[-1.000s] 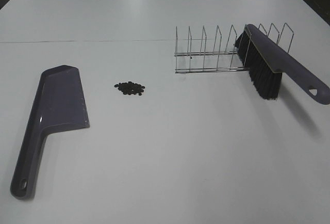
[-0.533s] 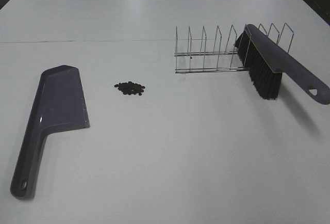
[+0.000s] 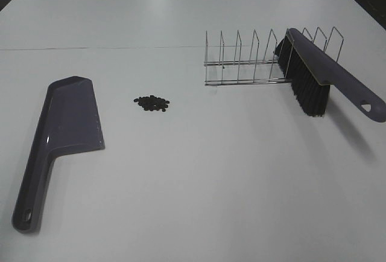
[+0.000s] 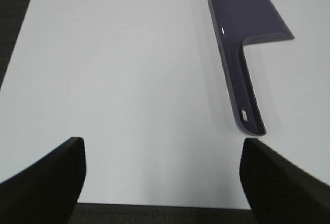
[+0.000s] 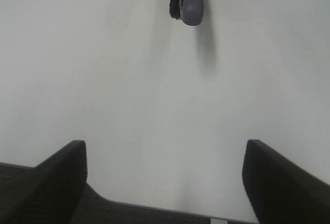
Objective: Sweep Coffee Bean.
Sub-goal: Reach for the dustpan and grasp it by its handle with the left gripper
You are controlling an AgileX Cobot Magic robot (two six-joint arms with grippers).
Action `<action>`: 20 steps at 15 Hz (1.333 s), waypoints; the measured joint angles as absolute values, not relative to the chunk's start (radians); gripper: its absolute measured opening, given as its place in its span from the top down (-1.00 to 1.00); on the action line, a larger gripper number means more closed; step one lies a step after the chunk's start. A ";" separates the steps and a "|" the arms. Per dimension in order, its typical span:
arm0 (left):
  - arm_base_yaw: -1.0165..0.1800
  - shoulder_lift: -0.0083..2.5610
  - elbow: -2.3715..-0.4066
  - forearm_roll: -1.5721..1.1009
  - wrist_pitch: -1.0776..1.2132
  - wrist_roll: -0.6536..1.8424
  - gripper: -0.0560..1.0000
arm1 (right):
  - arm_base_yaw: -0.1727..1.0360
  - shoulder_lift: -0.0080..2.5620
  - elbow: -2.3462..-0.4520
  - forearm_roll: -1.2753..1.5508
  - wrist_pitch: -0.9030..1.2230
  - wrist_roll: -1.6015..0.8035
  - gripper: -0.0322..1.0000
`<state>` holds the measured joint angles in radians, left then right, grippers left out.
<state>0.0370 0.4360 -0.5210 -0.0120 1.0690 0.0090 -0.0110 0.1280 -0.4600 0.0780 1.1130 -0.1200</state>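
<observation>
Coffee bean (image 3: 151, 102): small dark cluster on the white bench (image 3: 211, 177), left of centre, between dustpan (image 3: 69, 117) and wire rack (image 3: 241, 63), touching neither.
Dustpan: purple, lying flat at left, handle toward the near edge.
Brush (image 3: 319, 75): propped on the rack's right end.
Left end effector (image 4: 162, 144): fingers spread wide, empty.
Right end effector (image 5: 165, 144): fingers spread wide, empty.

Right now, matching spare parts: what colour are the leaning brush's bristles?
Black bristles on the purple plastic brush; best in exterior high view.
</observation>
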 joint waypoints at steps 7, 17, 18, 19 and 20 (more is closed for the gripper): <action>0.037 0.580 -0.521 -0.016 1.067 -0.013 -0.52 | -0.011 0.128 -0.460 0.078 1.113 -0.120 -0.47; 0.037 0.580 -0.521 -0.017 1.067 -0.018 -0.53 | -0.011 0.128 -0.460 0.078 1.113 -0.120 -0.47; 0.037 0.580 -0.521 -0.017 1.067 -0.018 -0.53 | -0.011 0.128 -0.460 0.078 1.113 -0.120 -0.47; 0.037 0.580 -0.521 -0.017 1.067 -0.018 -0.53 | -0.011 0.128 -0.460 0.078 1.113 -0.120 -0.47; 0.037 0.582 -0.528 -0.022 1.083 -0.029 -0.53 | -0.011 0.128 -0.460 0.078 1.113 -0.120 -0.47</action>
<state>0.0370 0.5820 -0.5280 -0.0220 1.0830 -0.0290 -0.0110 0.1280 -0.4600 0.0780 1.1130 -0.1200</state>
